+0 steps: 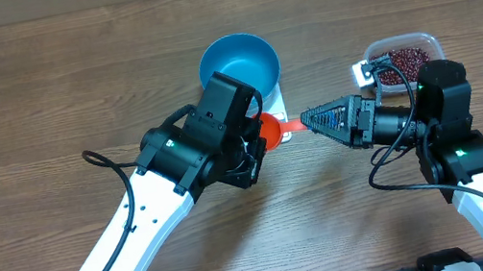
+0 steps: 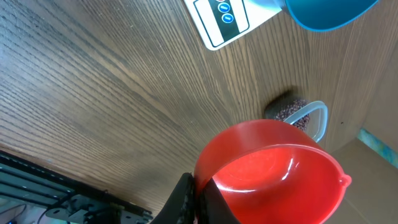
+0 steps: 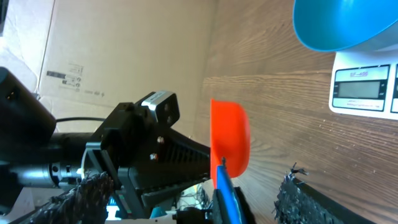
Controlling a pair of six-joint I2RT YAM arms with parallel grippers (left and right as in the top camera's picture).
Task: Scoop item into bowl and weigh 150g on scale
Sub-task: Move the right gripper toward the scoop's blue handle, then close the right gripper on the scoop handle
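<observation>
At the middle of the surface [image 1: 38, 80] the bowl [image 1: 238, 63] sits on the scale [image 3: 367, 87], whose display shows clear of the bowl's rim. Just in front of it my left gripper [image 2: 200, 202] is clamped tight on the wall of a red scoop [image 1: 270, 129], which it holds above the wood near the scale's edge. From overhead, the scoop's handle [image 1: 295, 127] sticks out to the right, towards my right gripper [image 1: 311, 116]. That one lies level and points left at the handle. On its wrist view I see its fingers [image 3: 84, 196] spread wide, one on each side of the scoop, with neither pressing on it. The beans [image 1: 405, 63] lie in a clear tub [image 1: 428, 40] off to the right of the bowl, beside my right arm and well apart from the scoop. Overhead I see only blue inside the bowl.
</observation>
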